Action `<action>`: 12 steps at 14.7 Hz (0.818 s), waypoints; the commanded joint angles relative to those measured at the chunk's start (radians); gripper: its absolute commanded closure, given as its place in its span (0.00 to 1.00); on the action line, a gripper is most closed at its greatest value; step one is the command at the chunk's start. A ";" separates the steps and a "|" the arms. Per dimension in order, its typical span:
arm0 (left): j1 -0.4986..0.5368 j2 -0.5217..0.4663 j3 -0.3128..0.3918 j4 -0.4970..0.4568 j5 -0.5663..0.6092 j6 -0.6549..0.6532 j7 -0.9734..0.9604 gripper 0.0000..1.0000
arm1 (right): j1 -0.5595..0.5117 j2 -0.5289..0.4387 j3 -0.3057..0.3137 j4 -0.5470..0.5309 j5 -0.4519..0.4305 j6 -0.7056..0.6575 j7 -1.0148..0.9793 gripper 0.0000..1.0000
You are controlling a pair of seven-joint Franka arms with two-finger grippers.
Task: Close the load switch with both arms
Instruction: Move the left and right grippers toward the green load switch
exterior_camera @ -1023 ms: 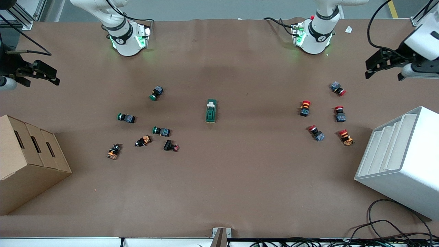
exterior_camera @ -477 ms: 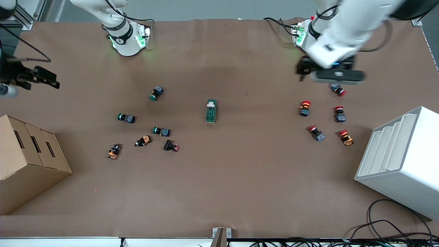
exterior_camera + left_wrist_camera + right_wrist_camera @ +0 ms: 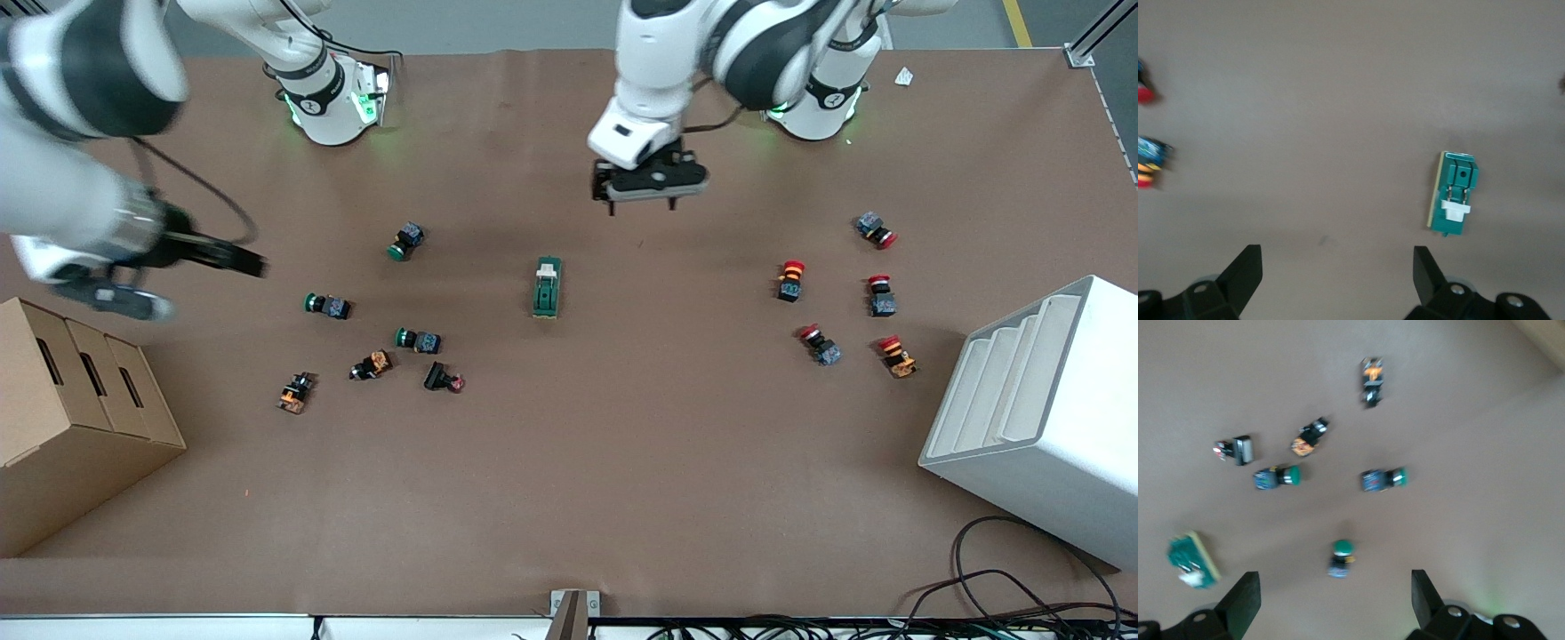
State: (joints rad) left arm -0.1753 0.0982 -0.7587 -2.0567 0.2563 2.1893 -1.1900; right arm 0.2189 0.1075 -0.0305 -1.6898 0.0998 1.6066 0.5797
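The load switch point(image 3: 548, 287), a dark-green block with a white lever piece at the end toward the robots' bases, lies flat at the table's middle. My left gripper point(image 3: 642, 209) hangs open and empty over bare table, between the left arm's base and the switch. In the left wrist view the switch point(image 3: 1455, 193) lies just ahead of the open gripper point(image 3: 1336, 273), off to one side. My right gripper point(image 3: 236, 260) is open and empty over the table toward the right arm's end, near the green push-buttons. The right wrist view shows its open gripper point(image 3: 1335, 590) and the switch point(image 3: 1191, 561) at the edge.
Several green and orange push-buttons point(image 3: 329, 307) lie scattered toward the right arm's end; one green button point(image 3: 1343, 557) is just ahead of my right gripper. Several red push-buttons point(image 3: 791, 280) lie toward the left arm's end. A cardboard box point(image 3: 80, 418) and a white rack point(image 3: 1040, 418) stand at the table's ends.
Both arms have swung in from the table's ends. The left gripper moved over the middle near the switch. The right gripper moved in toward the green push-buttons. The switch has not moved.
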 commanded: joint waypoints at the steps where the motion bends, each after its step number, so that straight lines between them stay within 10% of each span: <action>1: -0.093 0.168 -0.011 0.020 0.238 0.062 -0.278 0.00 | 0.100 0.047 -0.006 -0.025 0.095 0.073 0.247 0.00; 7: -0.259 0.457 -0.011 0.027 0.866 0.084 -0.954 0.00 | 0.282 0.054 -0.006 -0.247 0.224 0.384 0.384 0.00; 12: -0.328 0.586 -0.004 0.064 1.194 0.031 -1.108 0.01 | 0.450 0.159 -0.006 -0.383 0.357 0.722 0.403 0.00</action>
State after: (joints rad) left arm -0.4768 0.6419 -0.7652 -2.0384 1.3730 2.2668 -2.2818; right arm 0.6164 0.2292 -0.0239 -2.0364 0.4130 2.2414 0.9645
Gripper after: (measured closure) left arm 0.004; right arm 0.000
